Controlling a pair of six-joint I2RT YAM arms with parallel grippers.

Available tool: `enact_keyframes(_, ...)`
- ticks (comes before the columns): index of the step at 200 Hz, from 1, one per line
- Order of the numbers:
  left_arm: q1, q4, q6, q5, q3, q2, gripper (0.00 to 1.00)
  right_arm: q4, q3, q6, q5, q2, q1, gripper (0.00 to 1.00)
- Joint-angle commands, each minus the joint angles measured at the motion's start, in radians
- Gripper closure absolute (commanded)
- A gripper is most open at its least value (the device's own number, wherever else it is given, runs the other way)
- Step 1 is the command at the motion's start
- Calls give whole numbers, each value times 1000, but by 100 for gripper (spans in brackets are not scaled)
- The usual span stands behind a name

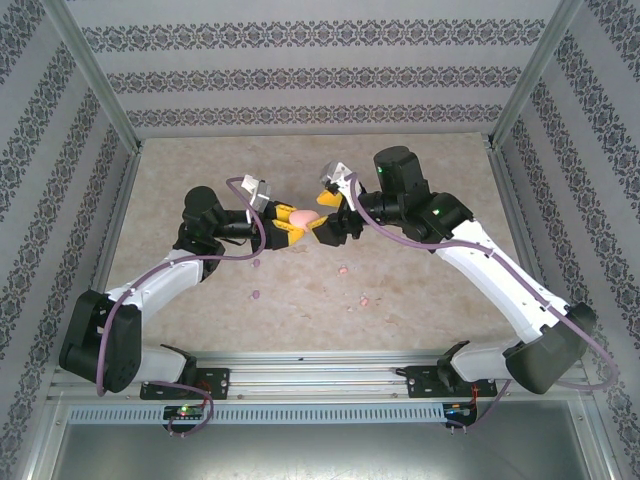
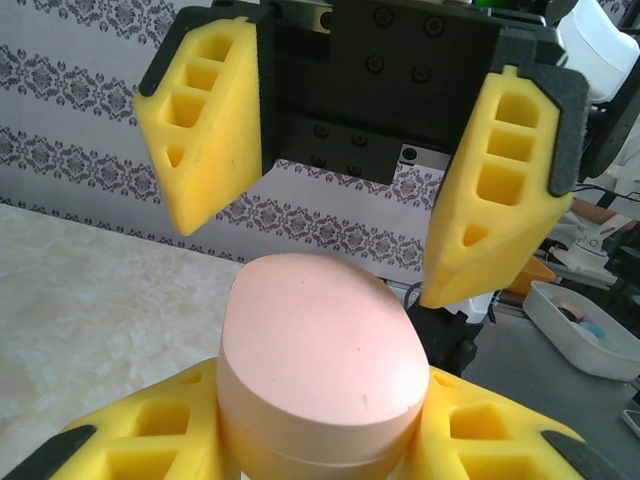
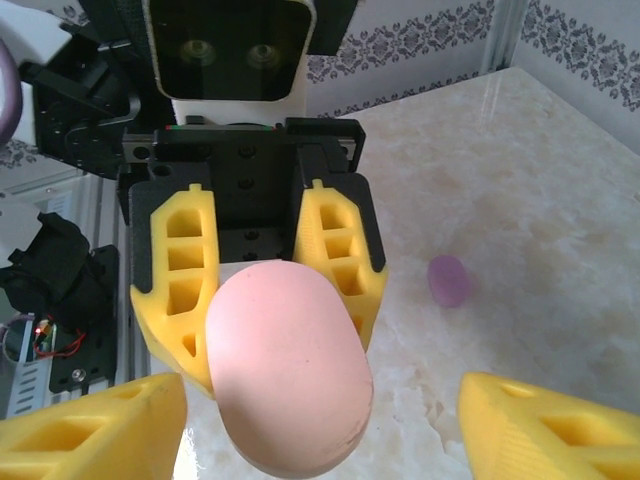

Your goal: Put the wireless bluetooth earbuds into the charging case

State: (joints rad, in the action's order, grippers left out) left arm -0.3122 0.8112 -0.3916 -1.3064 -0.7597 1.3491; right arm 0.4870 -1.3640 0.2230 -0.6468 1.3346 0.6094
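Note:
My left gripper (image 1: 298,223) is shut on a pale pink oval charging case (image 1: 304,217), held above the table with its lid closed. In the left wrist view the case (image 2: 320,350) sits between my yellow fingers (image 2: 130,440). The right gripper (image 1: 326,222) faces it, open, with its fingers (image 2: 215,110) spread either side of the case end and not touching. In the right wrist view the case (image 3: 288,370) lies between my wide-apart fingertips (image 3: 95,430). Two purple earbuds (image 1: 254,264) and two pale pink earbuds (image 1: 345,268) lie loose on the table below.
A purple charging case lies on the marble tabletop (image 3: 540,230) beyond the pink case. Patterned walls (image 1: 320,70) close in the back and sides. The metal rail (image 1: 320,362) with both arm bases runs along the near edge.

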Motion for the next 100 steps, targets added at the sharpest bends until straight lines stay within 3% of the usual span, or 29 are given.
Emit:
enact_keyframes(1,8,-14,31,-33,-41,-28,87,5,-16,42,-52,-7,20,25)
enact_keyframes(46,8,-20,26,-43,-47,-30,86,70,-39,104,-13,19,33,27)
enact_keyframes(100,9,-35,24,-48,-48,-42,87,47,-65,47,6,37,26,48)
